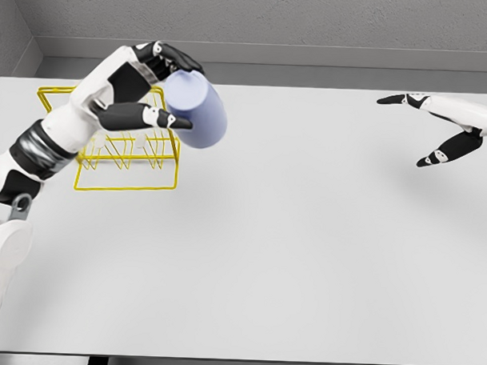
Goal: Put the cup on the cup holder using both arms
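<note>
- The pale lilac cup [196, 110] is up off the worktop [306, 233], held upside down, just at the right edge of the yellow wire cup holder [128, 158] at the far left.
- The left hand [155, 87] has it: fingers [146, 115] curled round the cup's closed end, fingers on the far side and the thumb on the near side, so the grip looks firm.
- To my eye the step in hand is setting the cup onto the rack. Doing it well means bringing the cup a little further left over the wire prongs, keeping its open end downward, and lowering it straight so a prong goes inside rather than knocking the light frame aside; letting go should wait until the cup sits steady.
- The right hand [441, 129] hangs near the far right edge of the worktop, well apart from the cup, its fingers spread and holding nothing.
- By count: one cup, one wire holder with a row of upright prongs I cannot number surely because the arm covers some, and two hands.
</note>
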